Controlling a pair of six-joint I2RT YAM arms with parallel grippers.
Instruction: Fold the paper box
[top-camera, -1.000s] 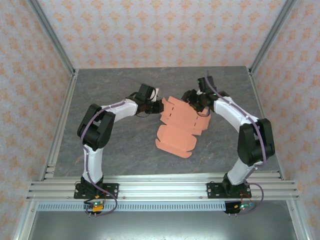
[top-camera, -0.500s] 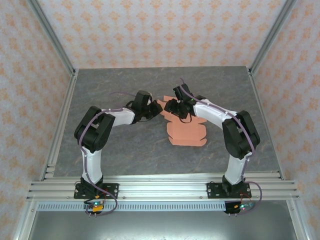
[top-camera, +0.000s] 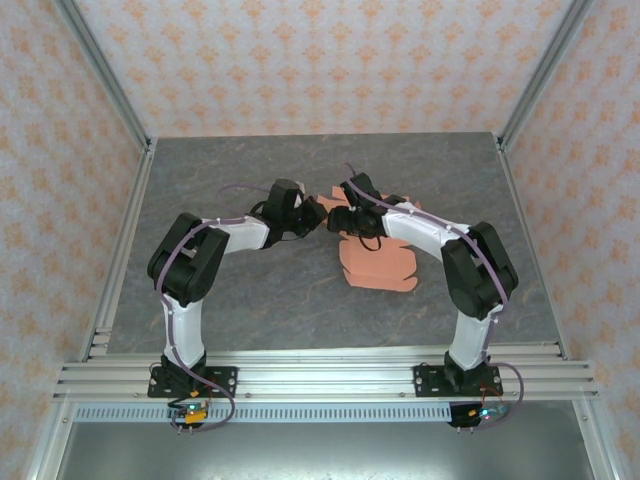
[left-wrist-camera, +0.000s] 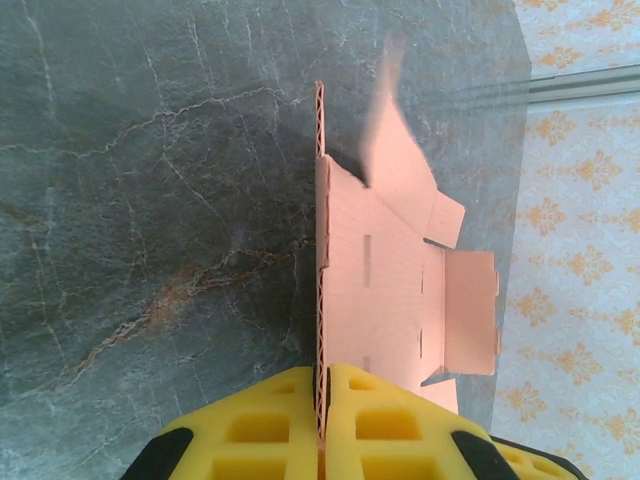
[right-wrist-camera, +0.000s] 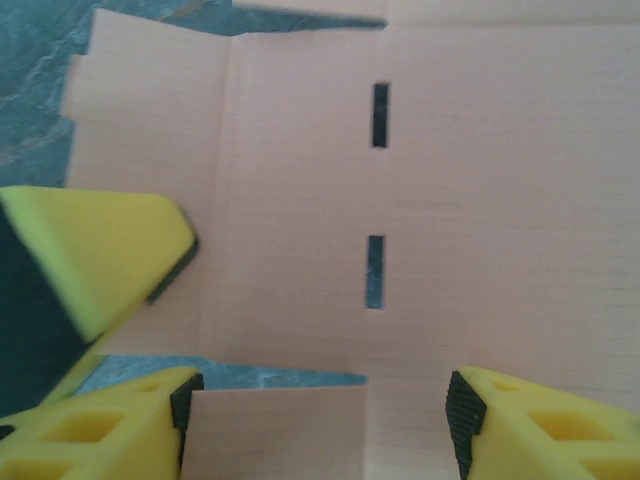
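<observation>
Two yellow fingers of the left gripper are pressing tight together on the thin edge of the paper box, so this gripper is clamping the cardboard. In the left wrist view, the corrugated edge is running straight up from between the pads. The rest of the salmon-orange sheet is spreading out to the right of that edge, with small flaps and tabs along its far side. The grey marbled table is lying beyond it.

The right gripper is standing with its jaws well apart and nothing pinched between them. Its yellow fingers are sitting at the bottom corners of the right wrist view. The flat orange sheet is spreading across and beyond the gap between them, showing two narrow slots one above the other and a fold line to their left. A third yellow pad is lying over the left panel of the sheet. I cannot tell whether it is touching the card.

From above, both grippers are meeting nearly tip to tip near the middle of the table, at the far left part of the box. The near part of the box is lying flat on the table, just beside and partly under the right arm. Patterned walls are enclosing the table on three sides.
</observation>
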